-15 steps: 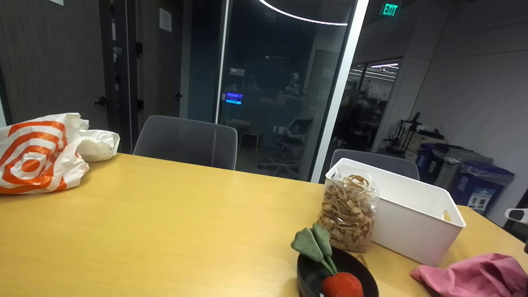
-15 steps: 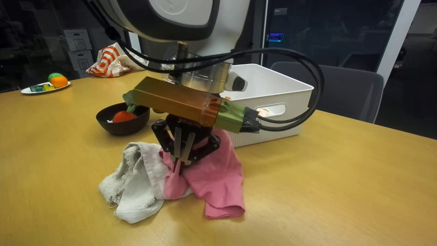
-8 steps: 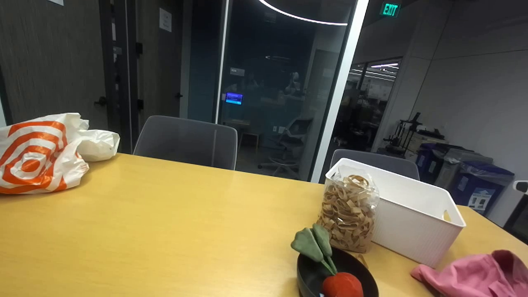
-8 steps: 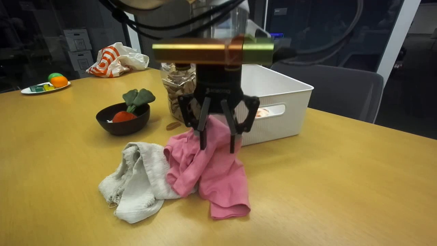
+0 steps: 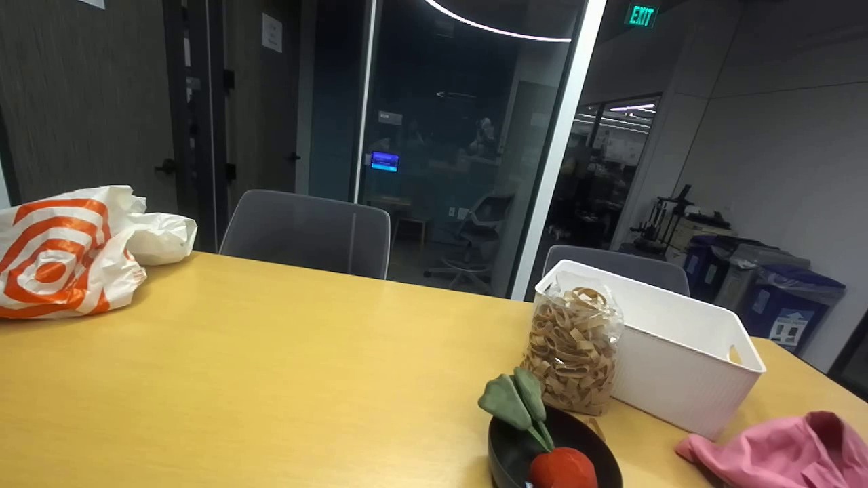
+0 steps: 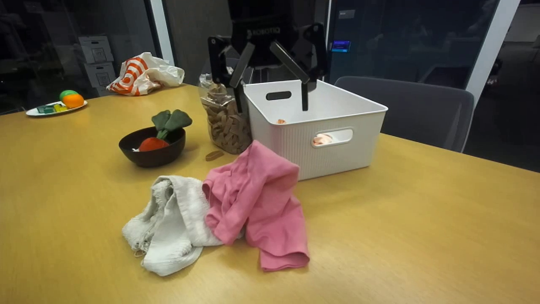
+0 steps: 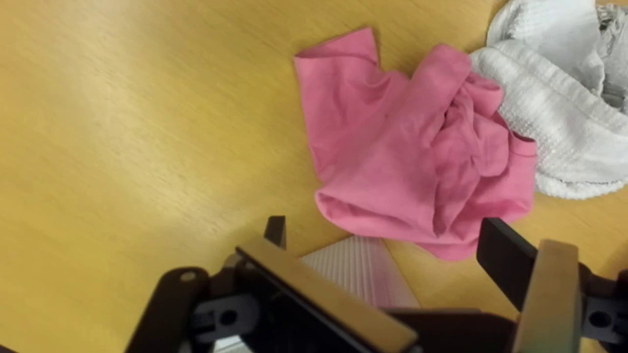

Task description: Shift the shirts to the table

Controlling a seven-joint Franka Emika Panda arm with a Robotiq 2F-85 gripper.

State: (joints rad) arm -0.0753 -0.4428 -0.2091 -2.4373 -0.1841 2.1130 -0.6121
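A crumpled pink shirt [image 6: 270,202] lies on the wooden table [image 6: 405,236], one edge overlapping a white shirt-like cloth [image 6: 177,219] beside it. In the wrist view the pink shirt [image 7: 402,147] fills the middle, and the white cloth [image 7: 564,113] reaches out past the right edge. Another exterior view catches only part of the pink shirt [image 5: 793,451] at its lower right corner. My gripper [image 6: 272,99] hangs above and behind the pile, jaws wide apart with nothing between them. The arm above it is cut off by the frame.
Behind the cloths stands a white bin [image 6: 333,156] with something pale orange inside. A clear bag of brown strips [image 6: 228,122] leans near it. Left of that sits a dark bowl [image 6: 152,154] holding a red vegetable; farther off are a plate [image 6: 57,110] and a plastic bag [image 6: 145,76].
My gripper was shut on the pink shirt a second ago. It has opened and risen clear, leaving the shirt on the table, slightly shifted. The white cloth has stayed put.
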